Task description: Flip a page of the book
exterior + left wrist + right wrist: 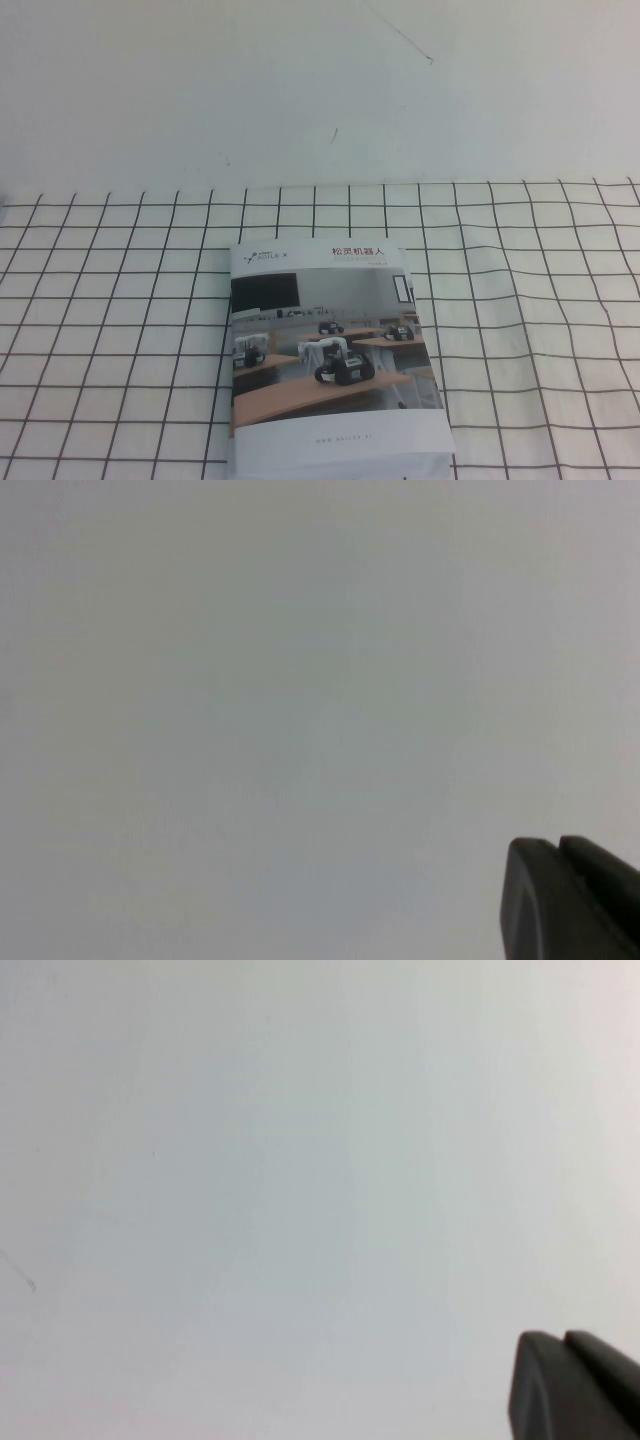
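Note:
The book (330, 360) lies closed on the checked cloth at the table's near middle, its near edge cut off by the frame. Its top leaf is the page (325, 330), a glossy cover with a classroom photo of small robots on wooden desks under a white header. Neither arm shows in the high view. In the left wrist view my left gripper (557, 848) is shut with nothing between its dark fingers, facing a plain pale surface. My right gripper (565, 1340) is likewise shut and empty before a plain pale surface in the right wrist view. Both stay away from the book.
A white cloth with a black grid (520, 300) covers the table from the middle to the near edge. Beyond it lies a plain white surface (320, 90) with a few faint marks.

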